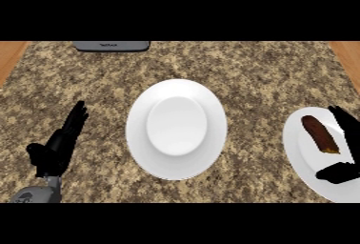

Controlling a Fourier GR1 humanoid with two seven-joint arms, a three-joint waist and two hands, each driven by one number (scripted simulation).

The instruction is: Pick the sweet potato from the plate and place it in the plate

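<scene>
At far left, the left hand rests open on the worktop, fingers straight. Mid-worktop sits a bare white plate, speckled surface free around it. At right, the right hand spreads open around the sweet potato on the edge-cut plate.

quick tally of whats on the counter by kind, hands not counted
white plates: 2, one in the middle and one at the right edge
sweet potato: 1, on the right plate
grey device at the far edge: 1
total: 4
</scene>
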